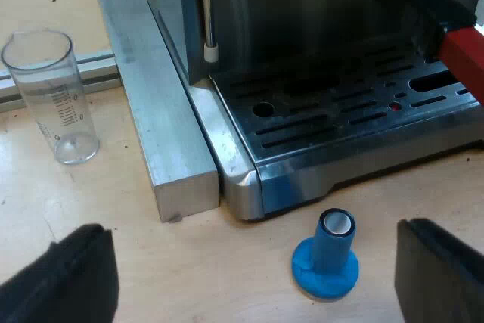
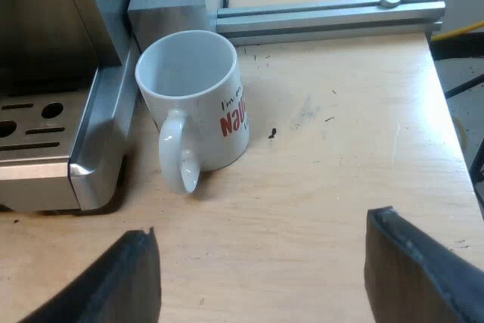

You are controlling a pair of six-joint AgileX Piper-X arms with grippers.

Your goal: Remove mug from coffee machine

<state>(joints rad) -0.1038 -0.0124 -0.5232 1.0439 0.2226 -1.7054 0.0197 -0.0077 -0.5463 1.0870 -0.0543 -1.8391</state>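
Left gripper (image 1: 257, 277) is hovering low over the bench (image 1: 212, 262), jaws standing wide apart and holding nothing. Blue tamper (image 1: 327, 256) is sitting between them, near the espresso machine (image 1: 355, 111) front corner. Measuring glass (image 1: 51, 96) is standing upright across an aluminium bar (image 1: 162, 134) from the machine.

Right gripper (image 2: 265, 270), jaws likewise apart and empty, is facing the mug (image 2: 198, 107). It is standing upright on the bench just beside the drip tray (image 2: 45, 134) corner, with its handle toward the jaws.

Judging: the mug is already off the machine, so the removal looks done. The next move calls for backing clear without clipping the handle.
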